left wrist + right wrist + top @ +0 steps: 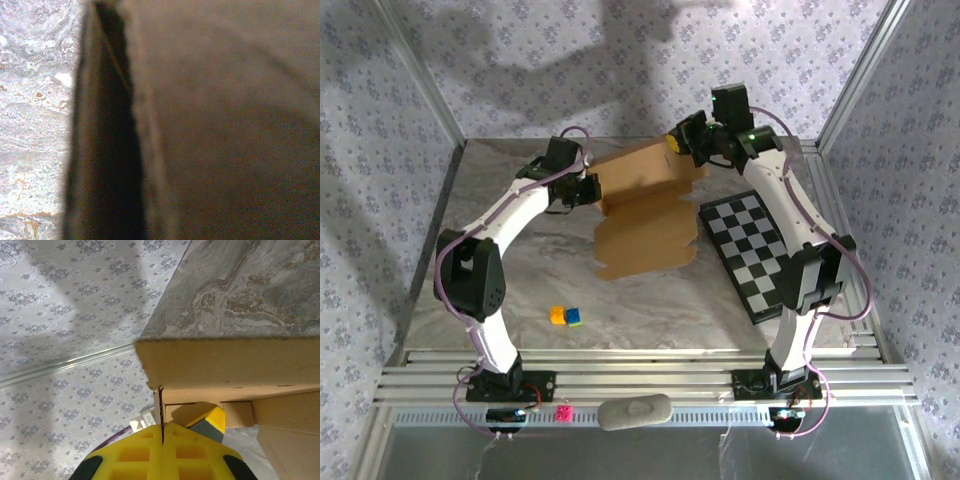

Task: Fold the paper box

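**Right fingers clamped on the box's far corner; left grip unclear**

From above you see the box [645, 215] in the middle of the desk [520, 280]. Its far part is raised and a broad flap lies flat toward you.

The right wrist view gives you what the top view cannot. The yellow right fingers [135, 455] are pressed together with a thin cardboard edge sandwiched between them, so they are closed on the box. Just past them a cardboard panel runs across the view, with the desk's far edge and the patterned wall [60, 315] behind it.

The left wrist view is blurred brown cardboard very close to the lens, with a dark gap and a strip of marble desk at the left. From above, the left fingers [586, 190] sit against the box's left side. You cannot tell there whether they are open or gripping.

On the right, the box lies just beside the checkerboard [755, 250]; whether the two touch is not clear. The raised part stands near the back of the desk. The near-left desk is open, apart from two small cubes [565, 316] well clear of the box.

Your left arm has its elbow bent out to the left and its forearm reaching in to the box. Your right arm stands at the checkerboard's right edge, and its forearm arcs away from you, with the wrist turned left onto the box's far right corner
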{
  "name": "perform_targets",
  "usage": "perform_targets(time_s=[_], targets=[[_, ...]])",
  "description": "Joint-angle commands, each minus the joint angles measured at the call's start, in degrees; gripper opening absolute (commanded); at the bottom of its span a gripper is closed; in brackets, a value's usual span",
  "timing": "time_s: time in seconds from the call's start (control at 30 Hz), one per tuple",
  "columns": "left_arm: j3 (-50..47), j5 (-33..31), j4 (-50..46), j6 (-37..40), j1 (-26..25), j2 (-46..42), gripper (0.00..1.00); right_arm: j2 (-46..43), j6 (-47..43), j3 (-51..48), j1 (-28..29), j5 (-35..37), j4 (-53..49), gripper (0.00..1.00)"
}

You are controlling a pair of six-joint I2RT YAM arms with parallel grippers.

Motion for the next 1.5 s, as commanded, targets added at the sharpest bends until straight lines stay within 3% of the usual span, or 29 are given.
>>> perform_targets(time_s=[0.0,0.33,0.93,1.07,1.17,1.27,1.37,1.47], targets=[[-0.5,0.1,4.1,-4.1,-0.4,-3.2,0.00,-0.6,4.8,-2.7,-0.4,-1.7,4.2,0.00],[-0.1,-1.8,7.7,-9.9,-1.1,-3.6,0.00,-1.8,24.0,-13.9,-0.1,-4.8,21.4,0.00],[1.7,-2.6,7.3,-10.7,-1.8,-2.5,0.00,1.2,40.8,-15.4,4.6,-1.5,30.4,0.00],[1.5,-3.0,6.9,-10.9,-1.5,-2.7,0.00,1.2,41.6,-15.2,4.1,-1.5,31.4,0.10],[1.6,-2.4,6.3,-10.6,-0.7,-2.8,0.00,0.0,35.6,-13.5,1.7,-2.2,28.2,0.26],[2.9,-2.5,3.8,-8.8,0.2,-2.7,0.00,-2.0,21.0,-7.7,-2.5,-5.3,16.1,0.39],[5.2,-3.0,0.2,-5.7,0.5,-2.3,0.00,-5.0,1.4,-4.2,-6.6,-5.8,3.4,0.44],[7.3,-4.5,-2.9,-3.4,0.5,-1.9,0.00,-6.9,-14.2,-3.1,-9.6,-4.6,-9.3,0.39]])
